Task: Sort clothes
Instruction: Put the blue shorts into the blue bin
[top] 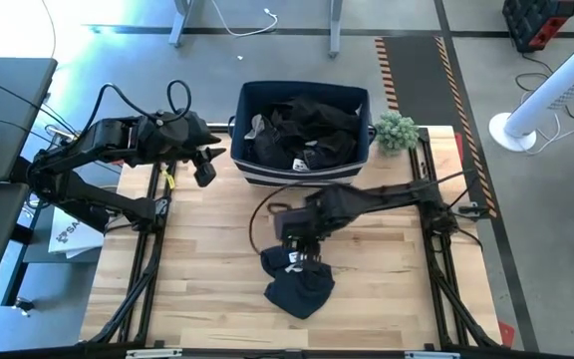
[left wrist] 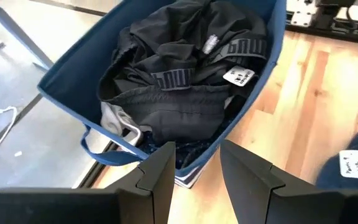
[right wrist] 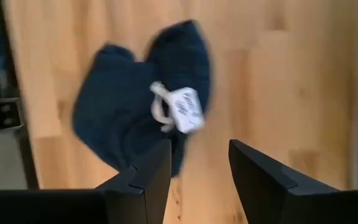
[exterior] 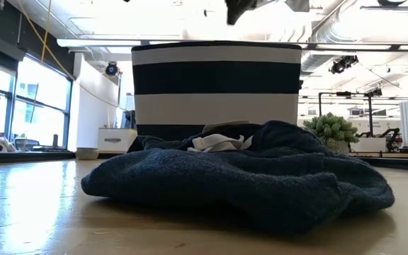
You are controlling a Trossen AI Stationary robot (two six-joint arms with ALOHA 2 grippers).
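A dark blue bin (top: 303, 135) stands at the table's far middle, filled with crumpled black clothes (top: 307, 128) and a bit of white cloth (left wrist: 114, 119). A navy garment (top: 299, 284) with a white tag (right wrist: 185, 109) lies crumpled on the wood near the front middle. In the low view the navy garment (exterior: 261, 177) is in front of the bin's striped wall (exterior: 217, 88). My right gripper (right wrist: 199, 149) hangs open above the table just far of this garment, touching nothing. My left gripper (left wrist: 196, 149) is open in the air left of the bin, pointing at it.
A small green plant (top: 397, 131) stands by the bin's right corner. Bare wood lies left and right of the navy garment. A white column base (top: 519, 130) stands on the floor beyond the table's right edge.
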